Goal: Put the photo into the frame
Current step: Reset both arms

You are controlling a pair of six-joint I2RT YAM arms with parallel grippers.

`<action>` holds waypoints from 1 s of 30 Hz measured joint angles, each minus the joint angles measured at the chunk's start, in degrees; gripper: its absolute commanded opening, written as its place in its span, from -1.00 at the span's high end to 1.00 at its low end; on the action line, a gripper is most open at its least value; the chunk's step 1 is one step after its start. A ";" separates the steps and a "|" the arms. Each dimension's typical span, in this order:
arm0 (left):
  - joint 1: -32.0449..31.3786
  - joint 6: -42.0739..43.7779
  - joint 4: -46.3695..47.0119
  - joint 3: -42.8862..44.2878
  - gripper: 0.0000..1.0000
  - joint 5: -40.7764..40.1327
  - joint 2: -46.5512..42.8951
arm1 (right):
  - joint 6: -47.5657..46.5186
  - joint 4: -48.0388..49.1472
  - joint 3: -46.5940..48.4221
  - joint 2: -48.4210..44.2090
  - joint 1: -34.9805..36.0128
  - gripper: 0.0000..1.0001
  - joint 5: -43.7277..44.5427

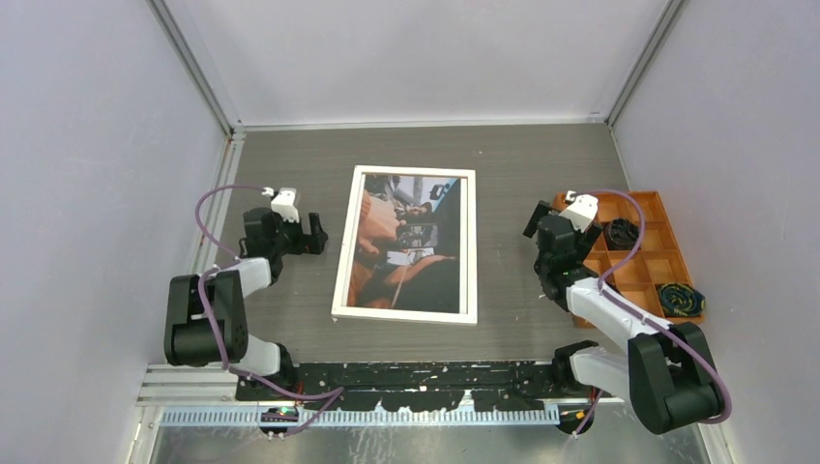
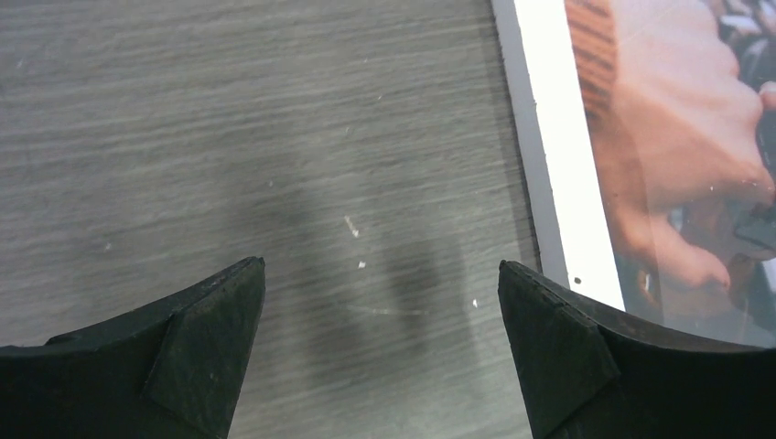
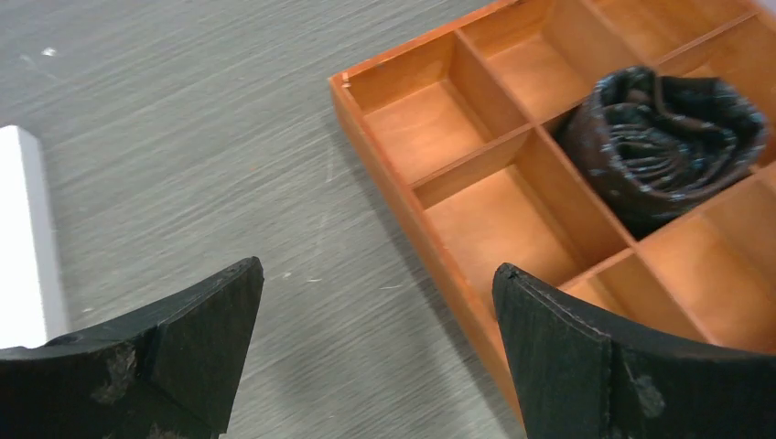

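The white frame [image 1: 338, 266] lies flat in the middle of the table, front side up. The photo [image 1: 411, 242], dark and orange-brown, shows inside it behind the pane. In the left wrist view the frame's white left rail [image 2: 563, 174] and part of the photo [image 2: 668, 155] run along the right side. My left gripper [image 1: 316, 235] is open and empty, just left of the frame's left rail. My right gripper [image 1: 538, 220] is open and empty, between the frame's right side and the orange tray. Both hover low over the table, touching nothing.
An orange compartment tray [image 1: 667, 256] stands at the right, with a dark rolled item [image 3: 663, 137] in one cell and another roll [image 1: 681, 299] in a near cell. Grey walls close in the left, right and back. A black rail [image 1: 425, 372] runs along the near edge.
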 measured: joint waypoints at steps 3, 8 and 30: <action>-0.02 -0.22 6.12 -1.79 -0.99 0.70 1.88 | -3.54 3.23 -1.46 0.70 -0.09 -1.00 2.56; 0.00 -1.25 16.39 -4.42 -1.00 0.83 3.48 | -6.60 11.58 -2.49 3.58 -0.74 -1.00 3.87; -0.24 -1.36 34.05 -10.80 -0.99 0.48 7.58 | -11.15 38.82 -5.73 26.29 -12.50 -0.99 -11.58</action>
